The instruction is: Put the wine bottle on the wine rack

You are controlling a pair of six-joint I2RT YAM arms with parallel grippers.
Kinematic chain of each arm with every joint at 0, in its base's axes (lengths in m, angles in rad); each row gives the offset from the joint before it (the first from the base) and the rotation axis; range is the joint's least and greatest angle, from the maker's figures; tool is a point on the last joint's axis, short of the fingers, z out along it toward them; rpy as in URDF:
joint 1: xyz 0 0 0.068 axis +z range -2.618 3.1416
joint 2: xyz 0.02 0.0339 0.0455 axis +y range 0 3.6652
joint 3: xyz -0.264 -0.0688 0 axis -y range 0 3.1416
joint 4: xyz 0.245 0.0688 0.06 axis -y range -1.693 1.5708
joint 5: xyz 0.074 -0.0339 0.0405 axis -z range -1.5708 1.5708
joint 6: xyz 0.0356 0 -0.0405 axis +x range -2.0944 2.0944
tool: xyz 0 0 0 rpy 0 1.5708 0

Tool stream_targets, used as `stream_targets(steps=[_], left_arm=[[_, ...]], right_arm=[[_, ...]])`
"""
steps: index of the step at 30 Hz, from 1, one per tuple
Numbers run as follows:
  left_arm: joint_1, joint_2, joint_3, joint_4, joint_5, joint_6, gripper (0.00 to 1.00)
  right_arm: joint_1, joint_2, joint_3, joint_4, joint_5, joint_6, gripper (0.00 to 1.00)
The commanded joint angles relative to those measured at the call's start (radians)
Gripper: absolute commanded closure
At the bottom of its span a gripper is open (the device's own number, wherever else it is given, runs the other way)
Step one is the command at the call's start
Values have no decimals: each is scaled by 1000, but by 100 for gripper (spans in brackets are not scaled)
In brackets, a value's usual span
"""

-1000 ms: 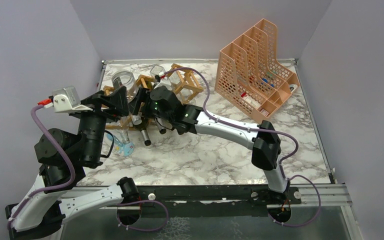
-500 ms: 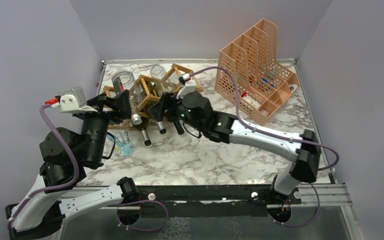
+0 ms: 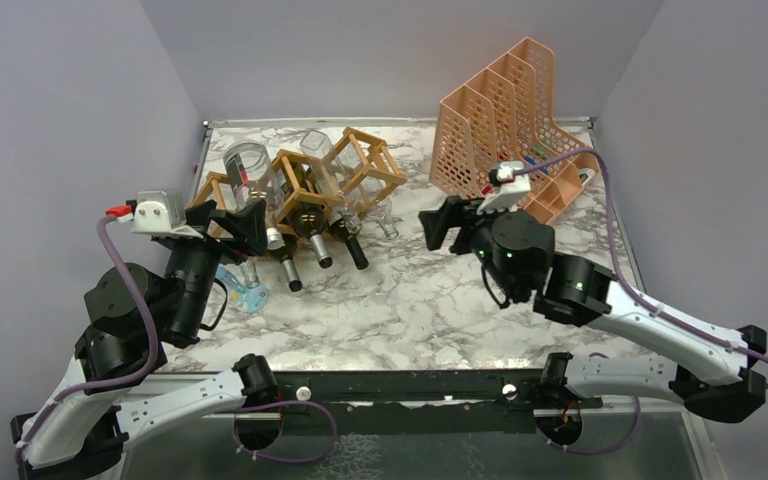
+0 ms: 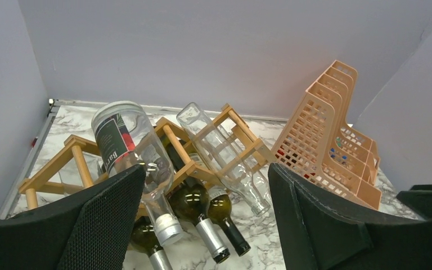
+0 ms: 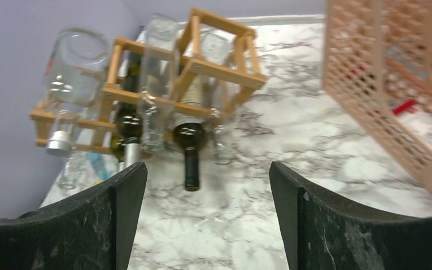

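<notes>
A white tabletop [image 3: 410, 300] veined with grey like marble fills a booth of plain lavender-grey walls [image 3: 380, 50], and a dark metal rail [image 3: 410, 385] runs along its near edge. At the left, the left gripper [image 3: 238, 222] hangs just short of the rack with its black, mesh-textured fingers [image 4: 107, 219] spread apart and nothing between them. Below it a small clear and blue object [image 3: 250, 296] lies on the surface; what it is cannot be told. The wine rack [image 5: 225, 72], thin light-brown square sticks joined into open cubes, stands at the back left and carries several bottles lying with their necks towards the near edge. A clear glass bottle [image 4: 146, 163] at its left bears a dark label [image 4: 114, 140] with a red patch, its writing too small to read. Beside it lie dark green bottles [image 4: 194, 205] with silver foil necks, and the wine bottle [image 5: 190, 140], dark with a black neck, rests in a lower cell near the rack's right end. Right of the rack, well apart from it, the right gripper [image 3: 444, 222] hovers over bare marble, its fingers released and empty. At the back right stands a peach plastic file holder [image 3: 500, 120] of square mesh, with small coloured items in its low front tray.
</notes>
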Motion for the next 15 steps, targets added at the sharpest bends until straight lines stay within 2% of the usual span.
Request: stream_targets(steps=[1,7,15], left_arm=[[3,-27,-15,-27,38,29,14],[3,-60,-7,-28,47,63,6],[3,-91,18,-42,34,88,1]], right_arm=[[3,-112,-3,-217,239,-7,17],[3,-223,25,-290,364,-67,18],[3,-299,65,-272,395,-158,18]])
